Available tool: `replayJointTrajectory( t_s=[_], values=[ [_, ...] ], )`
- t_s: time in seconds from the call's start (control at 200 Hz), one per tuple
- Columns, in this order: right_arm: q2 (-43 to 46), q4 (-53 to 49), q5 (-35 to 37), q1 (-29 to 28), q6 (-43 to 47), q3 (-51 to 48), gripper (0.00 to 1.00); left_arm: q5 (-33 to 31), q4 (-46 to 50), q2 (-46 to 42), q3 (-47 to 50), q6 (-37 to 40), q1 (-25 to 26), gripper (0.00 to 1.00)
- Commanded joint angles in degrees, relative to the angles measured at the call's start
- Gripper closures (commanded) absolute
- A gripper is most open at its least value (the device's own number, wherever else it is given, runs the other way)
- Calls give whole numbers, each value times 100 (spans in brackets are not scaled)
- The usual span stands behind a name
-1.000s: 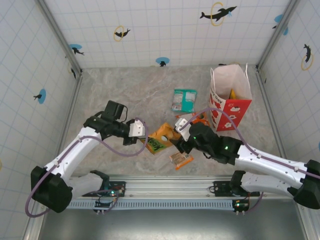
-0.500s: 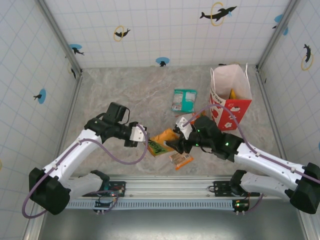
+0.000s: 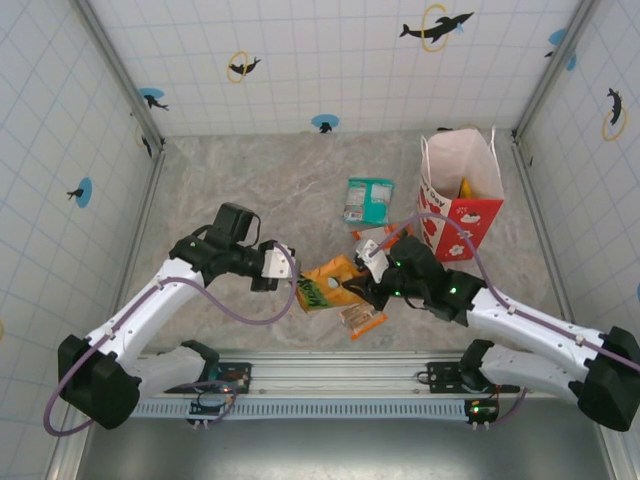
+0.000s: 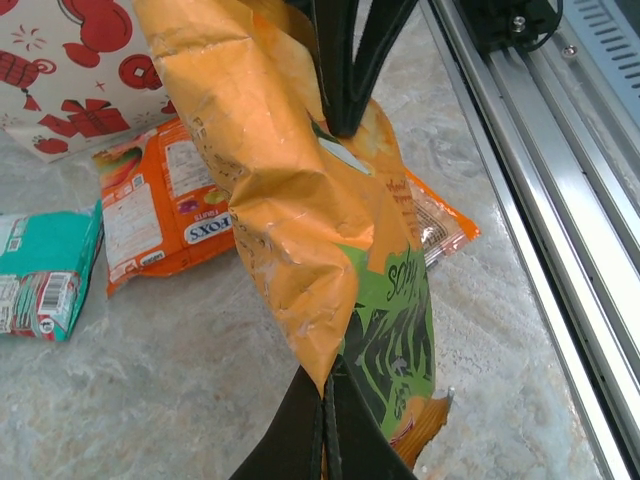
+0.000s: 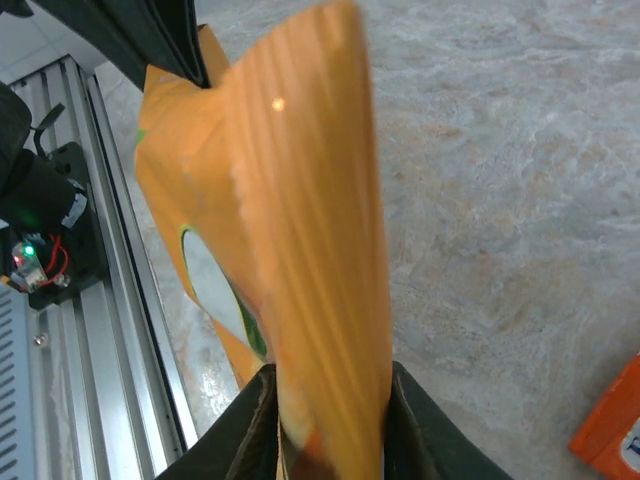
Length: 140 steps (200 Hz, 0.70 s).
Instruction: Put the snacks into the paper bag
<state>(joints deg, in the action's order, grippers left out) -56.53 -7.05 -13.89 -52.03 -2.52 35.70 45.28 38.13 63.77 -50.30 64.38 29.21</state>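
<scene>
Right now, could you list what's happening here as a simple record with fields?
held item: orange-and-green glossy snack packet, gripped at one end
left gripper: shut on one end of it
right gripper: still closing on the opposite end
white-and-red paper bag: upright at far right, yellow-orange packet inside
lying on the grey marbled table: teal packet, orange packet, clear wrapped bar
</scene>
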Motion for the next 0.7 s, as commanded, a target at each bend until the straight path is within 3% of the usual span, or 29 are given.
replayJointTrajectory(
  t_s=[0.0, 0.16, 0.33, 0.55, 0.696],
  values=[
    [345, 436, 112, 60, -11, -239, 81, -34, -160, -29, -166, -246, 42, 100],
    [675, 560, 217, 140, -121, -332, 91, -96, -364, -1, -114, -680, 45, 81],
    [901, 485, 488, 151, -134, -281, 94, -281, -1203, -27, 46, -2063, 45, 55],
    [1305, 450, 1260, 297, -418, -241, 98, -1882, -2473, -63, 275, -4272, 36, 27],
    [1528, 443, 1435, 442, -503, -84, 99, -2633, -3044, -61, 366, -5197, 32, 18]
  ],
)
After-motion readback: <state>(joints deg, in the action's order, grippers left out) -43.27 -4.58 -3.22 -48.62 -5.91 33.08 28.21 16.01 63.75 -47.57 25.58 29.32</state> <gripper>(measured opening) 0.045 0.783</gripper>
